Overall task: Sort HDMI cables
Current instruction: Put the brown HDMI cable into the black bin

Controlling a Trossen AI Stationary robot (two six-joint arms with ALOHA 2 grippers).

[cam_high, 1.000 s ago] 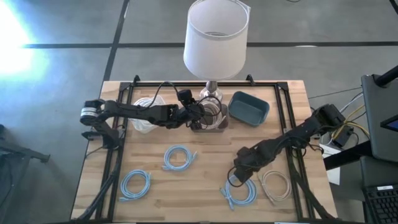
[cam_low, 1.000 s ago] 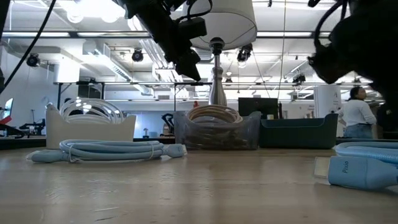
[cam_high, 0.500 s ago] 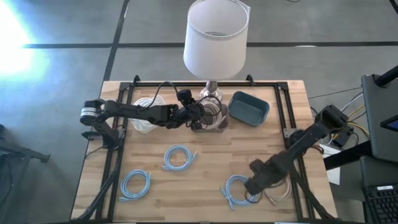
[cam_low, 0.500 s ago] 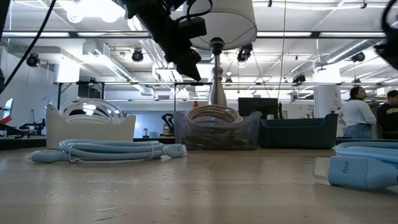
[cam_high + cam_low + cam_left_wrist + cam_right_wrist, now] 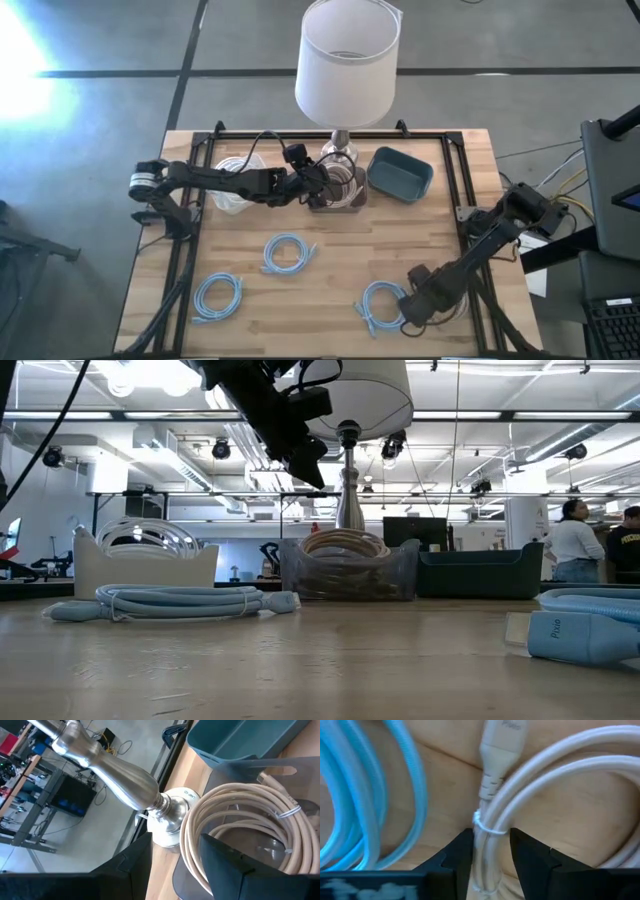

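Near edge of the table (image 5: 330, 345): the right gripper (image 5: 418, 308) is lowered onto a beige HDMI cable coil (image 5: 555, 780), its two fingers (image 5: 455, 857) set narrowly apart on either side of the tied section of the coil; whether they press on it cannot be told. Just beside it lies a light blue coil (image 5: 380, 305), whose strands also appear in the right wrist view. A second light blue coil (image 5: 217, 296) lies at the near left, and a third (image 5: 287, 252) sits mid-table, clear of both arms.

Far side of the table: three containers stand in a row. A white bin (image 5: 145, 567) at left holds white coils (image 5: 150, 535); a clear bin (image 5: 348, 572) in the middle holds beige coils (image 5: 240, 825); a dark blue bin (image 5: 400, 172) at right shows no contents.

The left gripper (image 5: 318, 180) hangs above the clear bin, fingers (image 5: 135, 865) apart and holding nothing. Directly behind that bin stands a lamp (image 5: 347, 60), its metal stem (image 5: 117, 772) close to the gripper and its white shade at the top.

Beyond the table, two people (image 5: 575, 540) stand in the room.
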